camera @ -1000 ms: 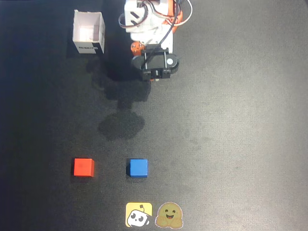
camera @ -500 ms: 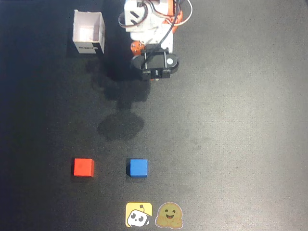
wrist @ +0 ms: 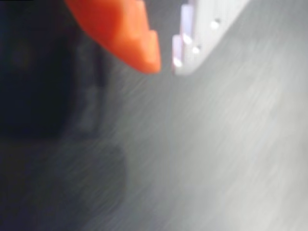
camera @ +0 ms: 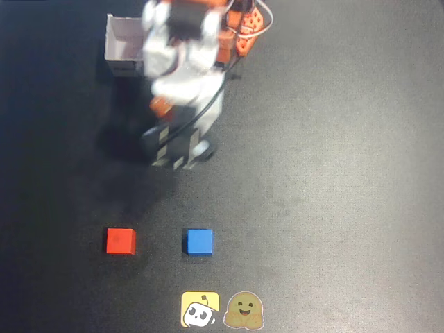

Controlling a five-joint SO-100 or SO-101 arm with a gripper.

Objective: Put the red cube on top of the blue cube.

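Note:
The red cube (camera: 121, 241) sits on the dark table at the lower left of the overhead view. The blue cube (camera: 198, 242) sits to its right, nearly two cube widths apart. My arm (camera: 184, 83) is folded at the top of that view, far above both cubes. In the blurred wrist view my gripper (wrist: 166, 65) shows an orange fingertip (wrist: 139, 48) and a white finger (wrist: 197, 41) almost together, with nothing between them. Neither cube shows in the wrist view.
A white open box (camera: 125, 45) stands at the top left, partly behind the arm. Two stickers, a yellow one (camera: 200, 309) and a brownish one (camera: 243, 311), lie at the bottom edge below the blue cube.

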